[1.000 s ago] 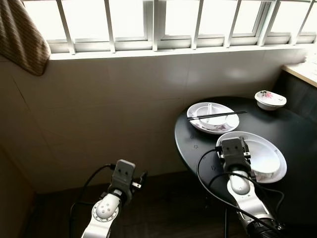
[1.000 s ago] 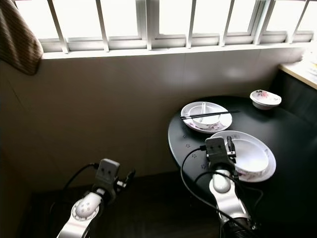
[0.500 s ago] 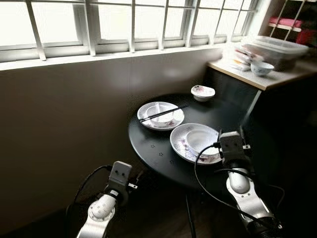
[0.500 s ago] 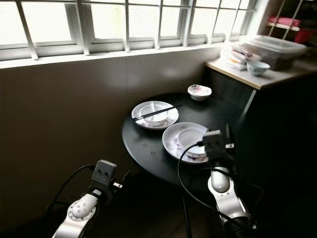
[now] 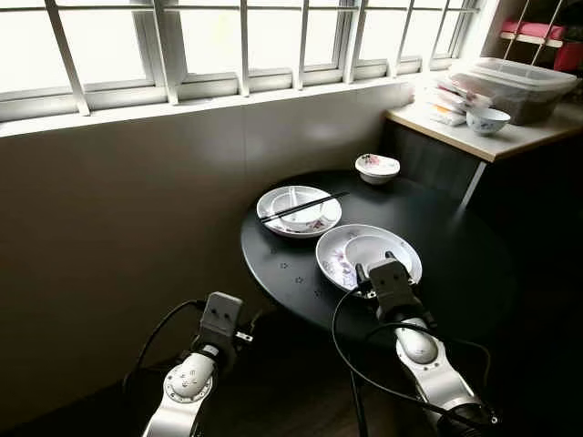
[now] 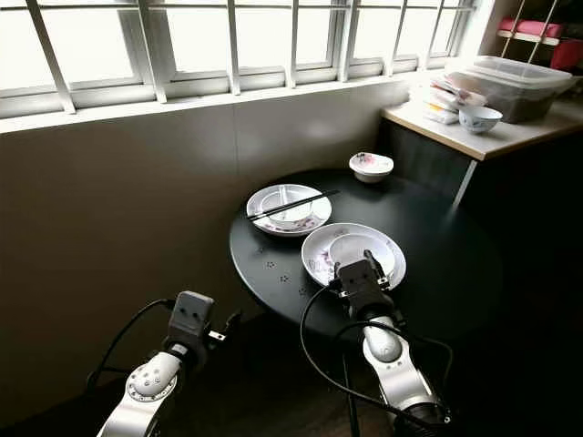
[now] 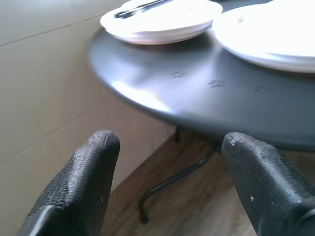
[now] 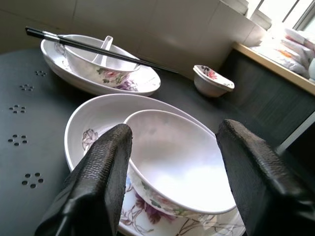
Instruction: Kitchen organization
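Reaching over the near edge of a round black table (image 5: pixel 455 246), the right gripper (image 8: pixel 170 182) hangs with its two black fingers (image 8: pixel 101 182) spread wide on either side of a white bowl (image 8: pixel 177 167), gripping nothing. The bowl is empty, glossy inside, with pink and grey flowers painted on its outer wall. It sits in a wide white plate (image 8: pixel 91 123) that carries the same flower pattern on its inner slope.

Behind it on the table stands a second plate (image 5: pixel 323 218) holding a smaller flowered bowl (image 8: pixel 96 61). A white spoon (image 8: pixel 102 49) rests inside that bowl, and a pair of black chopsticks (image 5: pixel 303 207) lies across its rim, sticking out past the plate at both ends. Farther back, near the table's far edge, a small flowered dish (image 5: pixel 377 167) stands by itself.

The left gripper (image 7: pixel 167 187) is held low, off the table and beside its left edge, its fingers (image 7: pixel 83 182) wide apart and empty above a wooden floor (image 7: pixel 192 206).

To the right, a pale counter (image 5: pixel 474 137) carries another small bowl (image 5: pixel 489 120) and a clear plastic bin (image 5: pixel 519 82). A barred window (image 5: pixel 209 45) runs along the tiled wall (image 5: pixel 118 209) behind the table.
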Motion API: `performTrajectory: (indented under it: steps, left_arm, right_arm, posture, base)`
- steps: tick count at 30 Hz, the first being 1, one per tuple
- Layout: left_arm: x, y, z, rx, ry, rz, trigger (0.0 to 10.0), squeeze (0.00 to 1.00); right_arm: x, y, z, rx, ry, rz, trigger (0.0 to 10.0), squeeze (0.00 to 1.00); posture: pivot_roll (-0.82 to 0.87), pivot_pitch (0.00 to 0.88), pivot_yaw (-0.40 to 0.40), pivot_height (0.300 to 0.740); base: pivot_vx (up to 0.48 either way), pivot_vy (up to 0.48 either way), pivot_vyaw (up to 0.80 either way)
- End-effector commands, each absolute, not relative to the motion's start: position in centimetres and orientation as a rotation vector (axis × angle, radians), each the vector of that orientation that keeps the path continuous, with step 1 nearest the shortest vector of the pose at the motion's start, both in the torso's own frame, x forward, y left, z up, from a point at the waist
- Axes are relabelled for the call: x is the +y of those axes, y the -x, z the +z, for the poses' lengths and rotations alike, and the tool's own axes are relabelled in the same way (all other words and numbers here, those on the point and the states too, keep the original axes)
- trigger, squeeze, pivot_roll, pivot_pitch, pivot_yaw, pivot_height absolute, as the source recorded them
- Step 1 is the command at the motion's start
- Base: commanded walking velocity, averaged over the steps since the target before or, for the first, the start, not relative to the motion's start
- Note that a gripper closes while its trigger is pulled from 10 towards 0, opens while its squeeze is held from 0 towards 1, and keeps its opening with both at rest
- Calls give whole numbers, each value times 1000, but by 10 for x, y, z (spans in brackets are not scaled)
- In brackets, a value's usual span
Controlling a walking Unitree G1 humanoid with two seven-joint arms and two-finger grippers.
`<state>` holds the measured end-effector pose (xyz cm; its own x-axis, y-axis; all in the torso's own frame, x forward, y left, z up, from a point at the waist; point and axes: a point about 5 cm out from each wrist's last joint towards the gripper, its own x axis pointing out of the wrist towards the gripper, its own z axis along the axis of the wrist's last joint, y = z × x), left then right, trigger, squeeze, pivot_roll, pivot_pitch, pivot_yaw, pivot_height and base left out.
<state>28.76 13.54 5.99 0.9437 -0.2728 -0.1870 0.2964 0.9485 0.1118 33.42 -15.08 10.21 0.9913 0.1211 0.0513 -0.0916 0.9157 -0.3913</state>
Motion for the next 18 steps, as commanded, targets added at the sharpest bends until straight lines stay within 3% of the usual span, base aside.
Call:
performTrajectory:
  steps: [1, 8, 18]
  left_arm:
    - [133, -288, 60, 170, -138, -298, 10000, 0]
    - [131, -288, 59, 171, -133, -299, 10000, 0]
    - [129, -288, 59, 172, -125, -295, 10000, 0]
  right_arm:
    - [-151, -336, 101, -55, 434, 166, 10000, 0]
    - [-147, -338, 93, -11, 631, 392, 10000, 0]
    - [-188, -361, 112, 91, 598, 332, 10000, 0]
  posture:
    - [12, 0, -17, 740]
    - [12, 0, -18, 740]
    - [12, 0, -27, 740]
  base:
    - [0, 0, 0]
    - [0, 0, 0]
    - [0, 0, 0]
